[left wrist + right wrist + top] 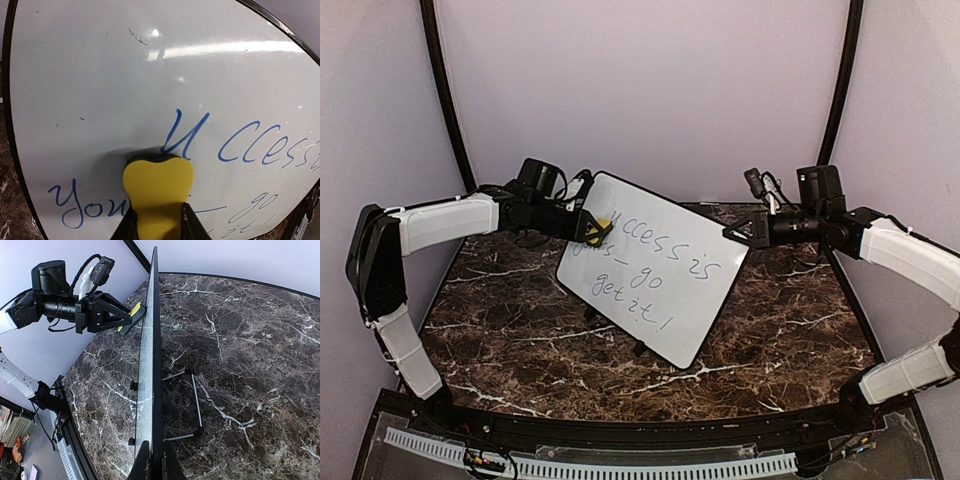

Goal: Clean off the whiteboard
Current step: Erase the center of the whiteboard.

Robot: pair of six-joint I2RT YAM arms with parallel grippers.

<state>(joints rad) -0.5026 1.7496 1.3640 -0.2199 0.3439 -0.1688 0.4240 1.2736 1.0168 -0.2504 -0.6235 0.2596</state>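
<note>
On the surface [500, 330] stands the whiteboard [655, 275]; the left gripper [588, 228] has an eraser [157, 192] touching its front, and the right gripper [738, 236] grips its right edge.

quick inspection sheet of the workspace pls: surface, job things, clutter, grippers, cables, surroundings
surface: dark marbled table with white veins
job's things: whiteboard stands tilted on its wire stand, with blue handwriting across it; yellow eraser pressed on the board beside the "u"
clutter: nothing seen
grippers: left gripper shut on the yellow eraser; right gripper clamped on the whiteboard's edge
cables: black cables looped at the left wrist, more at the right wrist
surroundings: plain pale walls, curved black poles on both sides
</note>
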